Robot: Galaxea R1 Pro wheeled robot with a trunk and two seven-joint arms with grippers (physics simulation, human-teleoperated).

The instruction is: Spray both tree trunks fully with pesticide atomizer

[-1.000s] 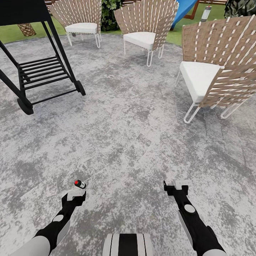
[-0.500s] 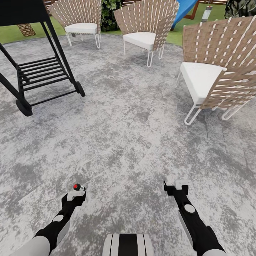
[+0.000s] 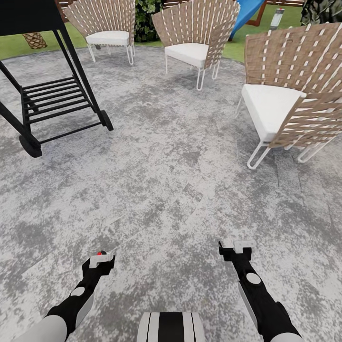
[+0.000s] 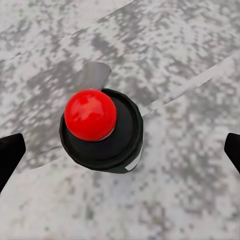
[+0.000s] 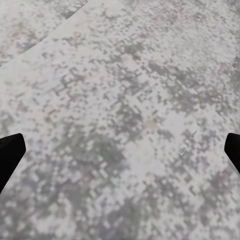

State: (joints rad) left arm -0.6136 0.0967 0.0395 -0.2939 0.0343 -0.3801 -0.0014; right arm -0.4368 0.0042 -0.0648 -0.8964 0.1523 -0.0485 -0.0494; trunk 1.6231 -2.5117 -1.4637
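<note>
My left end effector (image 3: 100,260) hangs w/ fingers apart over the atomizer (image 4: 101,129), red cap up, on grey paving (image 3: 171,190). Right end effector (image 3: 236,251) also apart, unloaded. Chairs (image 3: 280,99) at 1 o'clock.

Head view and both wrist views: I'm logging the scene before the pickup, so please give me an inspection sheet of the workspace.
Surface: grey-and-white mottled stone paving; green lawn beyond its far edge.
Job's things: atomizer, black cap with red knob, standing on the paving directly under the left gripper; trees not identifiable.
Clutter: three woven chairs with white seats; black wheeled frame.
Grippers: left gripper open, fingers either side of the atomizer, not touching; right gripper open, empty, above bare paving.
Cables: nothing seen.
Surroundings: blue slide, shrubs.
</note>
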